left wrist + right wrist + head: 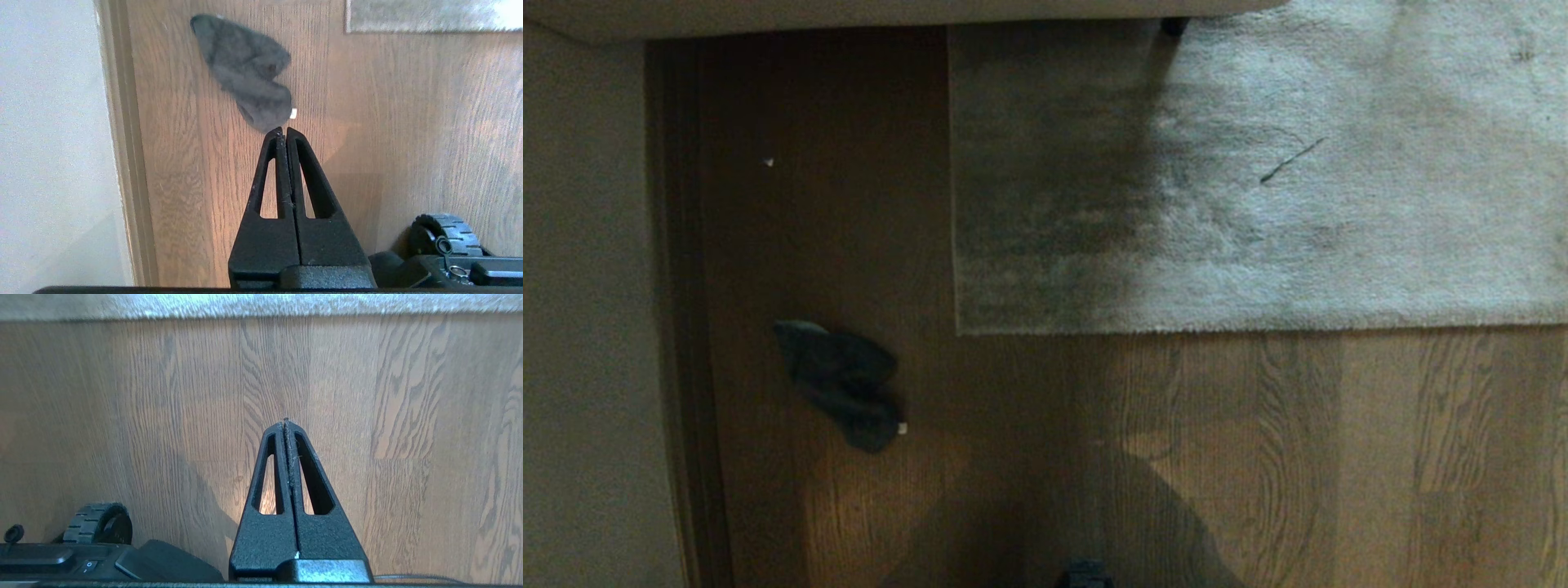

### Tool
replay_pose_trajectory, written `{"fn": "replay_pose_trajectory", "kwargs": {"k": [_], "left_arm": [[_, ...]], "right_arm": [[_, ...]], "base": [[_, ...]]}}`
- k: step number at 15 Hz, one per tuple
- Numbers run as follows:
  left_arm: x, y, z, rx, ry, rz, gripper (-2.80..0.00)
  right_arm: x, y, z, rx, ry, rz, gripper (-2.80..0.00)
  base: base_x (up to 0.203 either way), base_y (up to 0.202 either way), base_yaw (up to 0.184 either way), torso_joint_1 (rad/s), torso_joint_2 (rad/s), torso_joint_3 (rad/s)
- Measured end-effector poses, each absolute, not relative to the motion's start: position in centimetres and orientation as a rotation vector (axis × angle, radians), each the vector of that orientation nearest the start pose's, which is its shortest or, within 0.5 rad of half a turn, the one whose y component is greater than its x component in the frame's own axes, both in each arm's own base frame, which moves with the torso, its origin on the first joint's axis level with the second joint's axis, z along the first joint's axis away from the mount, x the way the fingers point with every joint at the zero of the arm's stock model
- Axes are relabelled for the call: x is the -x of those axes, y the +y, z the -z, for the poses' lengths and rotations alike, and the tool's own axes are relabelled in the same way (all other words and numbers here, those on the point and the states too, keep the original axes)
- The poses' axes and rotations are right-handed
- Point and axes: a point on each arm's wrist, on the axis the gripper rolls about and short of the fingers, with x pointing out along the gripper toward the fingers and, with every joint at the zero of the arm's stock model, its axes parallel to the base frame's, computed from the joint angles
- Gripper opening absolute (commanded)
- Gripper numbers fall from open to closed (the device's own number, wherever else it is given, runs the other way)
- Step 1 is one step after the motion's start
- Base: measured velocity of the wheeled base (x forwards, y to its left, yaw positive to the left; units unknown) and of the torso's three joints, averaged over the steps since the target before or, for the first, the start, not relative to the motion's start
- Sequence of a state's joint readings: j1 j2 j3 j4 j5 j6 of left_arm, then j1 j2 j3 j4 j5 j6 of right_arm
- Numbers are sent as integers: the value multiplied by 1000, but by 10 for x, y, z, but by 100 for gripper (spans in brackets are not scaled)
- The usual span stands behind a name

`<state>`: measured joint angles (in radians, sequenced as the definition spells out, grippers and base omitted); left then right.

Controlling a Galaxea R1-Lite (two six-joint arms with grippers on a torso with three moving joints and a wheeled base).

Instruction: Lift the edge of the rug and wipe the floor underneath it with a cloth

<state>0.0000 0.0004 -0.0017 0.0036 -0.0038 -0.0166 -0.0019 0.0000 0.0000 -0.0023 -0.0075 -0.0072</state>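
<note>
The light-grey rug [1258, 180] lies flat on the brown wood floor [1258, 457], its near rug edge [1258, 329] straight and its corner [956, 331] toward the left. The dark grey cloth [841, 382] lies crumpled on the floor left of that corner, a small white tag at its end. In the left wrist view the cloth [247, 71] sits just beyond my left gripper [283, 130], which is shut and empty above the floor. My right gripper [285, 421] is shut and empty over bare floor [408, 416], with the rug edge [261, 314] further ahead. Neither arm shows in the head view.
A pale wall and wooden baseboard [678, 327] run along the left. A light piece of furniture [849, 12] overhangs the far side. My base's grey wheels [445, 234] [98, 524] stand close behind the grippers. A small white speck [768, 162] lies on the floor.
</note>
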Motion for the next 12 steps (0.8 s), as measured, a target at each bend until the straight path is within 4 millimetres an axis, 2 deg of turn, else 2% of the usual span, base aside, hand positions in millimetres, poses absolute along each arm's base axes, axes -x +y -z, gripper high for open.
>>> {"fn": "replay_pose_trajectory", "kwargs": {"k": [12], "left_arm": [[23,0,-76,15,1,3,-280]], "right_arm": [[23,0,-76,7,-2,9,-280]], "base": [[0,0,0,3,2,203]]}}
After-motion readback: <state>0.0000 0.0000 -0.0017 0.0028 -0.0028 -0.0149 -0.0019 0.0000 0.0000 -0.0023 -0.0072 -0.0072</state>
